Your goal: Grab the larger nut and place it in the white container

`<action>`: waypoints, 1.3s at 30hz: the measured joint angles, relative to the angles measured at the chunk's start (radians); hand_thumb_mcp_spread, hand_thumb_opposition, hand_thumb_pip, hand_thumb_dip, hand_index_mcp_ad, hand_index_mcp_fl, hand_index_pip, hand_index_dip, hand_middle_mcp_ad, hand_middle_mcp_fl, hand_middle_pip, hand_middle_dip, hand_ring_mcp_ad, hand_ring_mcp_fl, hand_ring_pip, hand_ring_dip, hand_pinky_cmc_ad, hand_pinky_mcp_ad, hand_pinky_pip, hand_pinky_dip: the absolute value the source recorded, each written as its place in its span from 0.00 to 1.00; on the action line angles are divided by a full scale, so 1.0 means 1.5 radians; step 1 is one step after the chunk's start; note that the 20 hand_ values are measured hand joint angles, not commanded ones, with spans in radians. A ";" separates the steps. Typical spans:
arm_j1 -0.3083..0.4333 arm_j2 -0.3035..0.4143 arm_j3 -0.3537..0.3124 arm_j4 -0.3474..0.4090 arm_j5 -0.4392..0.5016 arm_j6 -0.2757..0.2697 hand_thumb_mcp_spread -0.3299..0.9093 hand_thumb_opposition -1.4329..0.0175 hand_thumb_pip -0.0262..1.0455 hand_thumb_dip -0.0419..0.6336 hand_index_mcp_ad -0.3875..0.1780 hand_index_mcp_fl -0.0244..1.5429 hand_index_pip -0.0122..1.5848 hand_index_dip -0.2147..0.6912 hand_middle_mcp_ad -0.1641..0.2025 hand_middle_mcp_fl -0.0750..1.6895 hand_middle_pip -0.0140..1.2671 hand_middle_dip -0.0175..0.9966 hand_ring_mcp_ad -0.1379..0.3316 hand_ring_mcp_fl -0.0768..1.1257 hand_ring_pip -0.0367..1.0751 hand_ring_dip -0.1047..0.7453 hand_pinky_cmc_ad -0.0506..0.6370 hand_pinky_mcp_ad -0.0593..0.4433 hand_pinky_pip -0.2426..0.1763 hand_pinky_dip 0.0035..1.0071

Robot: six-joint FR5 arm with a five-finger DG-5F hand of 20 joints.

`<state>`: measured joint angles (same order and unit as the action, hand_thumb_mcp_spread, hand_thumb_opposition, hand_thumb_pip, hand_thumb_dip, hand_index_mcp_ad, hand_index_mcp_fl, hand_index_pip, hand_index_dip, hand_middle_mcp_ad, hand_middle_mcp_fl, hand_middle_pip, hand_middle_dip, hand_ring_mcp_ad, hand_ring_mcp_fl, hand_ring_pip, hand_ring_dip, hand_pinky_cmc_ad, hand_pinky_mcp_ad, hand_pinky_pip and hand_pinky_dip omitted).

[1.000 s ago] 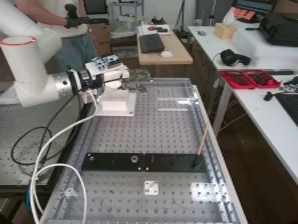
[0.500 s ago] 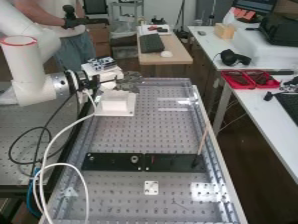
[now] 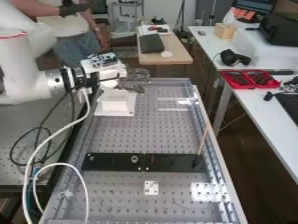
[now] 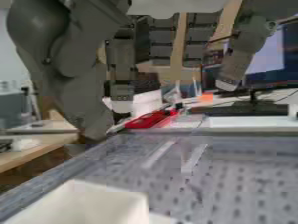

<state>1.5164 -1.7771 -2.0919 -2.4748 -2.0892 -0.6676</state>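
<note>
One container rim (image 4: 110, 188), seemingly, wrist view

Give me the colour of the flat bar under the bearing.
The flat bar is black; it shows best in the high view.

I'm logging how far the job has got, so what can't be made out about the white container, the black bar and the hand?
- White container: its inside; too small in the high view, cut off by the bottom edge in the wrist view.
- Black bar, high view: whether the smaller nut is there; too small.
- Hand, high view: its separate fingers; too small.
</note>
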 joint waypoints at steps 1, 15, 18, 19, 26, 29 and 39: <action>-0.004 0.007 0.002 0.002 0.010 0.003 0.49 0.38 0.79 0.41 0.44 0.02 0.90 0.14 0.63 0.04 0.11 0.22 0.56 0.06 0.22 0.25 0.56 0.70 0.37 0.76; -0.070 0.135 0.069 -0.103 0.216 0.026 0.42 0.39 0.77 0.41 0.45 0.02 0.58 0.05 0.64 0.04 0.11 0.22 0.57 0.06 0.20 0.25 0.56 0.70 0.34 0.79; -0.078 0.143 0.086 -0.131 0.248 0.032 0.41 0.39 0.74 0.42 0.48 0.02 0.49 0.05 0.64 0.04 0.11 0.21 0.57 0.07 0.19 0.25 0.56 0.71 0.34 0.79; -0.080 0.145 0.091 -0.138 0.259 0.033 0.41 0.39 0.74 0.42 0.48 0.02 0.47 0.05 0.64 0.04 0.11 0.22 0.57 0.06 0.20 0.25 0.56 0.71 0.34 0.79; -0.093 0.141 0.113 -0.155 0.285 0.029 0.40 0.39 0.74 0.42 0.48 0.02 0.41 0.05 0.63 0.06 0.11 0.24 0.60 0.06 0.17 0.25 0.57 0.73 0.33 0.79; -0.094 0.134 0.121 -0.155 0.283 0.026 0.40 0.39 0.74 0.41 0.48 0.02 0.40 0.06 0.63 0.06 0.11 0.24 0.59 0.06 0.17 0.25 0.57 0.73 0.33 0.79; -0.102 0.121 0.140 -0.163 0.261 0.034 0.40 0.40 0.74 0.41 0.48 0.02 0.38 0.07 0.63 0.06 0.11 0.25 0.60 0.06 0.16 0.27 0.57 0.73 0.33 0.79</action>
<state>1.3634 -1.5961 -1.8820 -2.7193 -1.6981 -0.6169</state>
